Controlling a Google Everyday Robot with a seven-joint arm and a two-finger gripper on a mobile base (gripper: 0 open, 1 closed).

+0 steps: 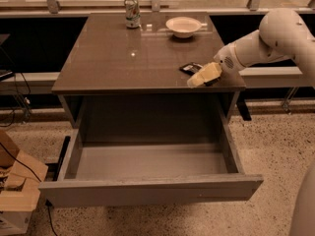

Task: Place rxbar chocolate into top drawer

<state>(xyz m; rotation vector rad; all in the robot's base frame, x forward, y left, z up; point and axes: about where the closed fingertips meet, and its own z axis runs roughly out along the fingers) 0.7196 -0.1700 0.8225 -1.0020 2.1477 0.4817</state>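
Note:
The rxbar chocolate, a small flat black bar, lies on the grey-brown table near its right front corner. My gripper reaches in from the right on the white arm. It sits at the bar's near right end and covers part of it. The top drawer is pulled wide open below the table. Its inside holds nothing that I can see.
A white bowl and a drink can stand at the back of the table. A cardboard box sits on the floor at the left, beside the open drawer. Cables hang at the far left.

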